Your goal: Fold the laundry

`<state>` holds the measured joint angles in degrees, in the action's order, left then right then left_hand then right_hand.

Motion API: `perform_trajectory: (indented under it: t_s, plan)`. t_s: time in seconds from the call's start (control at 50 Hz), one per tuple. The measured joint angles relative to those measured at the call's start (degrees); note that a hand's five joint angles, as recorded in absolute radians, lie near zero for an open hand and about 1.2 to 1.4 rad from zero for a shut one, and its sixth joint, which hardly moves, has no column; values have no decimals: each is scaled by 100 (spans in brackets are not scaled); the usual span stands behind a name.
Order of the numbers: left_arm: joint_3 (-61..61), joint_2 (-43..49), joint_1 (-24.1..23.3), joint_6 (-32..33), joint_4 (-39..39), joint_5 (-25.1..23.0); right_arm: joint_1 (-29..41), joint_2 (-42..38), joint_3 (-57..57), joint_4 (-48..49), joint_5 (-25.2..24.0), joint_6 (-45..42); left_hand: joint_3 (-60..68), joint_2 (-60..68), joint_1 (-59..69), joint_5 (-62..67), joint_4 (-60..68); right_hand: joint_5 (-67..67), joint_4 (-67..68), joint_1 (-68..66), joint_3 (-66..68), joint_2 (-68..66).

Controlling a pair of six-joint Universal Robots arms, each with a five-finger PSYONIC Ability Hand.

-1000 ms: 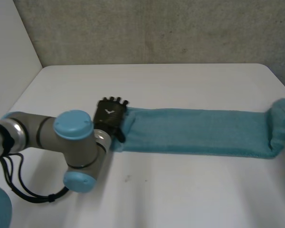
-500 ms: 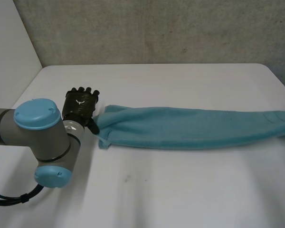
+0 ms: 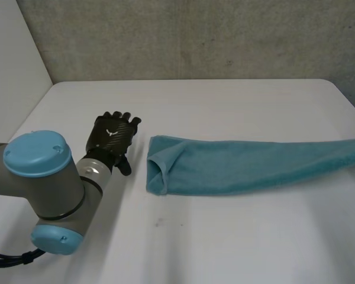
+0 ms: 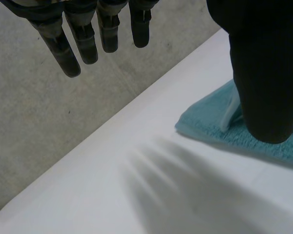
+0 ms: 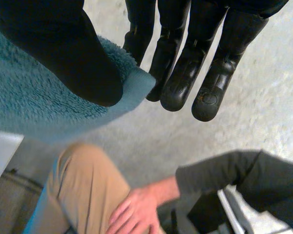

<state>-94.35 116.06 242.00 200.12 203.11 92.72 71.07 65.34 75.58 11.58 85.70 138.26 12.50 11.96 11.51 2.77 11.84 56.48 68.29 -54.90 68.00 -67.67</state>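
Now: white table [image 3: 225, 236], grey concrete wall [image 3: 195, 35] behind, teal towel [image 3: 242, 167] stretched across.

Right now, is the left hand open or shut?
Open: the left hand has straight fingers holding nothing; the towel lies apart.

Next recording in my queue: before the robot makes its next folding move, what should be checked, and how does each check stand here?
1. Left hand clear of the teal towel: ok. It is open and sits beside the towel's end, apart from it.
2. Right hand grip: ok. Thumb and fingers pinch the towel's other end.
3. Towel lying flat: not ok. The end by the left hand is curled over.
4. Towel wholly on the table: not ok. The held end is beyond the table's edge, over the floor.
5. Space below the right hand: not ok. A person's hand and leg are there.
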Motion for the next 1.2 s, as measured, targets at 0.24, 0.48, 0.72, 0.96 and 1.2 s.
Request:
perform_trajectory:
  t_s: [0.24,0.48,0.72,0.96,1.2]
  plan:
    - [-322,-499,306,-8,1,-7,2788,47,-625,-140,-48,8,0,0,0,0,0,0,1,-20,4,0]
    - [-617,-787,411,-129,6,-16,5907,-1117,-789,422,-782,15,0,0,0,0,0,0,2,-47,10,0]
    - [-546,-778,443,-227,28,-46,6669,-2183,-995,145,-47,-489,0,0,0,0,0,-3996,-4334,3523,-4310,4298]
    - [489,-654,-30,-698,12,-137,5460,-130,-61,-115,600,1279,0,0,0,0,0,-5269,-5486,4281,-5562,5489]
    - [1511,648,-882,-1115,-464,-540,3460,547,1813,-857,-609,2707,0,0,0,0,0,-5269,-5486,4281,-5562,5489]
